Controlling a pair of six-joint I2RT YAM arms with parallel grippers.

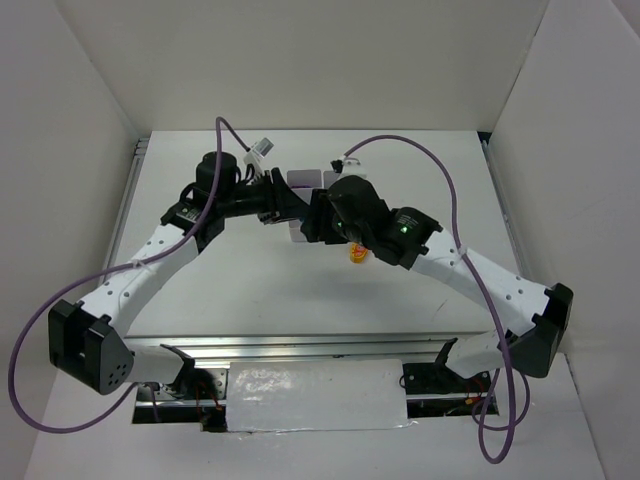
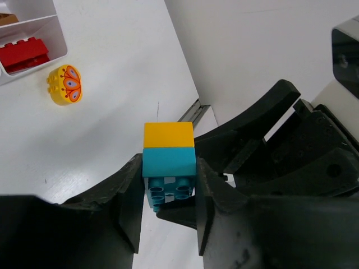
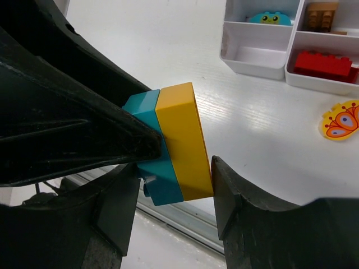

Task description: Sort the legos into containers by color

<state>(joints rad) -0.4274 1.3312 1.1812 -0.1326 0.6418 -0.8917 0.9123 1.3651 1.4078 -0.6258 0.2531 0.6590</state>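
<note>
Over the middle of the table (image 1: 250,290), seen from above, my left gripper (image 1: 288,212) and right gripper (image 1: 312,225) meet nose to nose over the containers (image 1: 303,180). What they hold is hidden in this view. One round yellow brick (image 1: 357,254) lies on the table at 5 o'clock of the containers.

From my left wrist, the left fingers (image 2: 130,207) are clamped on the two sides of a teal brick (image 2: 168,162), which has a yellow brick (image 2: 168,134) stuck on it at 12 o'clock. The round yellow brick lies at 10 o'clock, just outside a compartment holding a red brick (image 2: 22,53).

From my right wrist, the right fingers (image 3: 241,213) grip that two-brick stack (image 3: 174,145) end to end, one at the teal underside and one touching the yellow top. The containers sit at 1 o'clock. They hold the red brick, a blue brick (image 3: 271,18) and a tan brick (image 3: 321,14).
</note>
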